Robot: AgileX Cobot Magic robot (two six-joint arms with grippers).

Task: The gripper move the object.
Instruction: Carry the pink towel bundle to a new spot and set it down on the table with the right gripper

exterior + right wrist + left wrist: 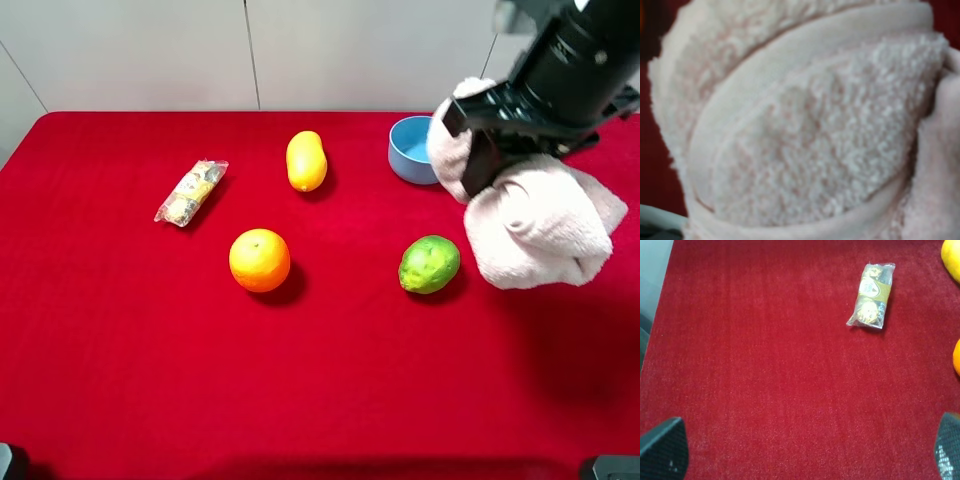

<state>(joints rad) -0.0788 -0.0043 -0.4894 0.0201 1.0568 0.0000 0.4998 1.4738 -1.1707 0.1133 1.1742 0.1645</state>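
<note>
The pale pink fluffy towel bundle (540, 230) hangs above the red table on the right, beside the blue bowl and the green fruit. My right gripper (487, 158), a black claw on a large black arm, is shut on the bundle's upper left part and holds it off the cloth. The towel fills the right wrist view (805, 130) and hides the fingers there. My left gripper (805, 455) is open and empty over bare red cloth, with only its two fingertips (662, 447) showing; it is out of the high view.
A clear snack packet (191, 192) lies at the left, also in the left wrist view (872, 296). An orange (260, 260), a yellow fruit (306, 160), a green fruit (429, 264) and a blue bowl (408, 152) sit on the red table (120, 350).
</note>
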